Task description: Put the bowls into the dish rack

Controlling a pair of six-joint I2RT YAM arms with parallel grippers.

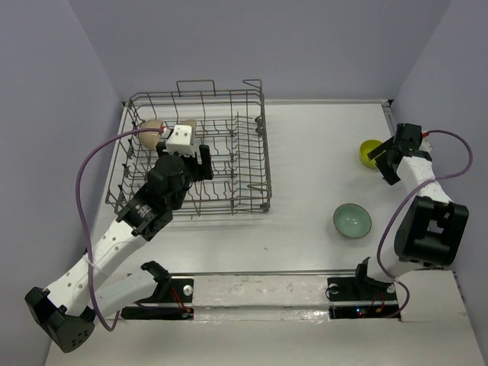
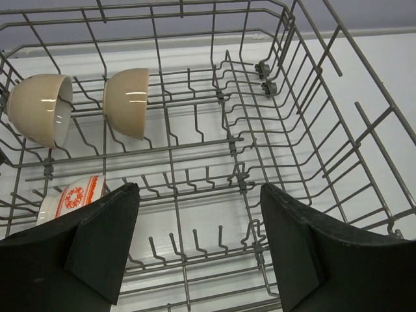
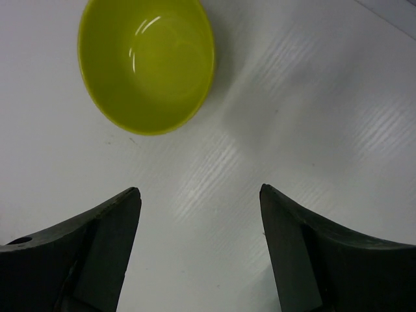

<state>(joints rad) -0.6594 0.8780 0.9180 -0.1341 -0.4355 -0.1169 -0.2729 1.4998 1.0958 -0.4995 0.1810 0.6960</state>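
Note:
The grey wire dish rack stands at the far left. In the left wrist view two cream-white bowls lean on their sides among the tines of the rack, and the orange-red-and-white bowl sits lower left, partly behind my finger. My left gripper is open and empty above the rack floor. The yellow-green bowl sits upright on the table at the far right. My right gripper is open and empty just short of it. The celadon bowl sits upright nearer.
White table between the rack and the right-hand bowls. Lavender-grey walls close in at the back and sides. The right half of the rack holds only upright tines. My left arm reaches over the rack's near rim.

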